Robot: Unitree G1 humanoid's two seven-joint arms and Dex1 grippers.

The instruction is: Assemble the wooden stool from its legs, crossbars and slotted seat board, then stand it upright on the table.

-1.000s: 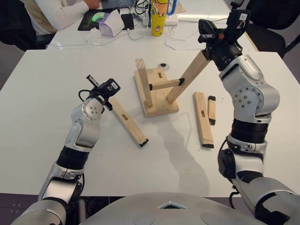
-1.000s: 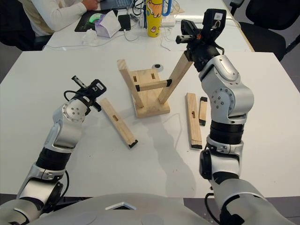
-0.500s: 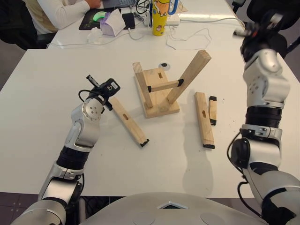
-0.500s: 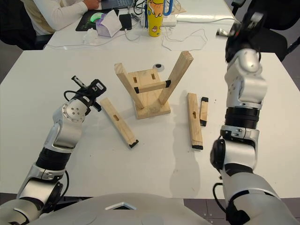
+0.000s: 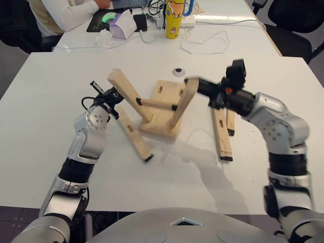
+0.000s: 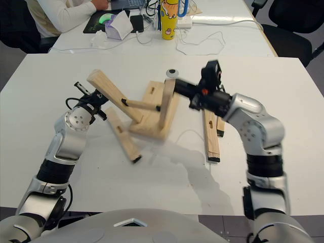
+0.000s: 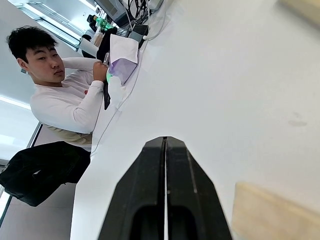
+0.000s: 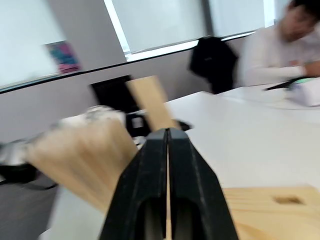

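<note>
As left end effector (image 7: 165, 141) and right end effector (image 8: 167, 132) sit closed, pale-wood stool (image 5: 161, 115) tilts.

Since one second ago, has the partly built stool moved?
Yes. The stool has tipped toward the robot's left, toward the loose leg lying flat on that side.

Silver rounded arms (image 5: 89, 137), black joints (image 5: 286, 163), black fingers (image 7: 141, 201)
</note>
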